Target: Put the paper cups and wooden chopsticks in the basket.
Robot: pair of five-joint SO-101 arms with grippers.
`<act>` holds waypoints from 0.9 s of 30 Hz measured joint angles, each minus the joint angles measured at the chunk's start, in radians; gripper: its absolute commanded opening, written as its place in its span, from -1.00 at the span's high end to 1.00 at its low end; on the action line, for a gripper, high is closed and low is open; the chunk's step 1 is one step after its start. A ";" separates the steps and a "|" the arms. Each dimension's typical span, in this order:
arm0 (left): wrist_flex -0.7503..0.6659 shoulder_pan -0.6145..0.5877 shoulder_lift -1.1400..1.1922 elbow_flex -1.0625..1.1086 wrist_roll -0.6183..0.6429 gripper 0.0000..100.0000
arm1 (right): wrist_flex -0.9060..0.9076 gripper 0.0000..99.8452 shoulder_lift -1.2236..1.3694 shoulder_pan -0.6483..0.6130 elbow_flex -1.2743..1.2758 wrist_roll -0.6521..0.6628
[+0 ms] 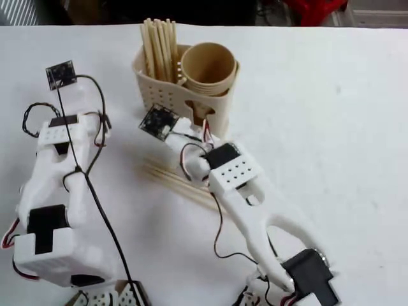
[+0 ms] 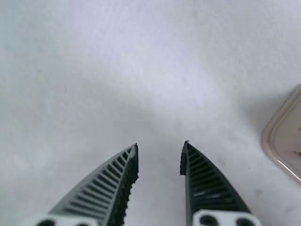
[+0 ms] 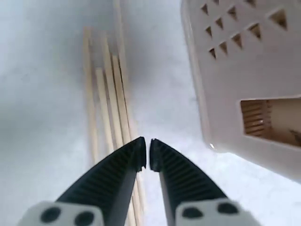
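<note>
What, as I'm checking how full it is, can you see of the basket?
The basket looks like cream plastic, its walls pierced with small holes and a handle cut-out in one side. It stands upright on the white table. Inside stand a bundle of wooden chopsticks and stacked paper cups. The right gripper is near its wall, not touching.

A big white table [image 1: 357, 127] spreads wide in the high view. Its top is plain, and the bright, soft light on it makes only pale grey shadows. Behind its far edge runs a dark strip [image 1: 210, 9] of the room, where a red thing [image 1: 315, 7], maybe a plastic stool, sits next to something pale [image 1: 376, 13], and a grey striped thing [image 1: 16, 11] pokes in at the other far corner.
</note>
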 measured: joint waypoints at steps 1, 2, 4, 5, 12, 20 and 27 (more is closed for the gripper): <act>0.000 0.000 0.000 0.000 0.000 0.67 | 0.000 0.67 0.000 -0.009 0.008 0.005; 0.000 0.000 0.000 0.000 0.000 0.67 | 0.000 0.63 0.000 -0.021 0.015 0.018; 0.000 0.000 0.000 0.000 0.000 0.67 | 0.000 0.62 0.020 -0.046 0.020 0.046; 0.000 0.000 0.000 0.000 0.000 0.67 | -0.005 0.62 0.041 -0.049 0.020 0.058; 0.000 0.000 0.000 0.000 0.000 0.67 | -0.178 0.62 0.239 -0.028 0.021 0.066; 0.000 0.000 0.000 0.000 0.000 0.67 | -0.226 0.62 0.330 -0.017 0.017 0.075; 0.000 0.000 0.000 0.000 0.000 0.67 | -0.150 0.61 0.356 -0.015 -0.023 0.075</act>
